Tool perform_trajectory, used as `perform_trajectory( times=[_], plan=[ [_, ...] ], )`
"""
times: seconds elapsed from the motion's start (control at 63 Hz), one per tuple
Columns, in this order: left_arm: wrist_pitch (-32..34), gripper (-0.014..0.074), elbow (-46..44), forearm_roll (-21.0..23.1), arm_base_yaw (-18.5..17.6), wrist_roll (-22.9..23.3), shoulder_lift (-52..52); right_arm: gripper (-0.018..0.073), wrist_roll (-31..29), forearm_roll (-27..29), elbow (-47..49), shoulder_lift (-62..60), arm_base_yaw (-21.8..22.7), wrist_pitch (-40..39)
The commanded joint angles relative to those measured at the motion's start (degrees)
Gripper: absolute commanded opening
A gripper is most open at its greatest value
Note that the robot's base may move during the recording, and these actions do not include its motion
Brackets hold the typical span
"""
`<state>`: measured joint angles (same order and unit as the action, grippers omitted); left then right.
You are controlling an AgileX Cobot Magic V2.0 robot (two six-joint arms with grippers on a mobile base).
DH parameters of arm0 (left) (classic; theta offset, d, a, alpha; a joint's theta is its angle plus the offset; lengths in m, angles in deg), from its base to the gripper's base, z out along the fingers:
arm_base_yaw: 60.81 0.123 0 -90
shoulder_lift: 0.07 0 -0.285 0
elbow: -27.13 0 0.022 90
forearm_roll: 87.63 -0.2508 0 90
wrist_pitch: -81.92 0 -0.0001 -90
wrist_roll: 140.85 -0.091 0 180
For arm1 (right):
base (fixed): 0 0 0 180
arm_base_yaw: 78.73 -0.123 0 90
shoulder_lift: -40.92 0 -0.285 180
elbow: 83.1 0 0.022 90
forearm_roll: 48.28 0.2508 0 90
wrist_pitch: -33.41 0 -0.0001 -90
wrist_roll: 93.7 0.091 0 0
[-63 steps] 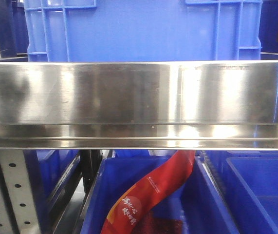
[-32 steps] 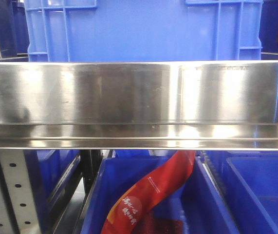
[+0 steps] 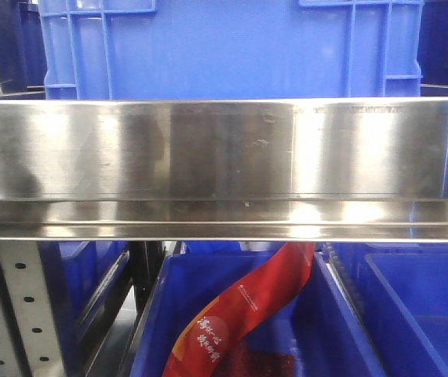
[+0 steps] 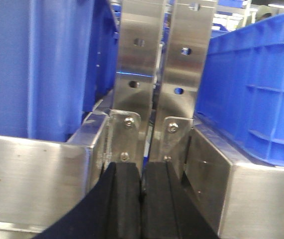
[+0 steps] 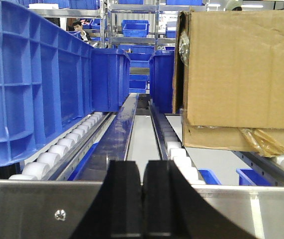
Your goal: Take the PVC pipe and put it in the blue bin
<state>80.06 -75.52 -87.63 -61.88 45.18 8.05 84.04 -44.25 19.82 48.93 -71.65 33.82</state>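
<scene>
No PVC pipe shows in any view. A large blue bin (image 3: pixel 231 47) stands on the shelf above a wide steel rail (image 3: pixel 224 149). Below the rail, another blue bin (image 3: pixel 149 330) holds a red printed packet (image 3: pixel 247 306). In the left wrist view my left gripper (image 4: pixel 142 174) is shut with nothing between its black fingers, close in front of two steel uprights (image 4: pixel 134 74). My right gripper (image 5: pixel 142 172) is also shut and empty, just above a steel crossbar (image 5: pixel 32 204). Neither gripper appears in the front view.
Blue bins flank the uprights on the left (image 4: pixel 32 64) and right (image 4: pixel 261 84). In the right wrist view a blue bin (image 5: pixel 27 84) sits on white rollers (image 5: pixel 57 149) at left. A cardboard box (image 5: pixel 241 69) sits at right, with a grey lane (image 5: pixel 142 139) between them.
Only the reflections on the steel rail have shifted a little. The bins and the red packet have not moved.
</scene>
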Motion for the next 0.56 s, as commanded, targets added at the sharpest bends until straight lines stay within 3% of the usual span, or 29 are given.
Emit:
perform_trajectory(
  times=[0.0,0.54],
  plan=[
    [1.2,-0.0111,-0.1,-0.4,0.1,-0.1,-0.3,-0.0168,-0.3,-0.4,-0.1,-0.2,0.1,-0.9],
    [1.2,-0.0111,-0.1,-0.4,0.1,-0.1,-0.3,-0.0168,-0.3,-0.4,-0.1,-0.2,0.1,-0.9]
  ],
)
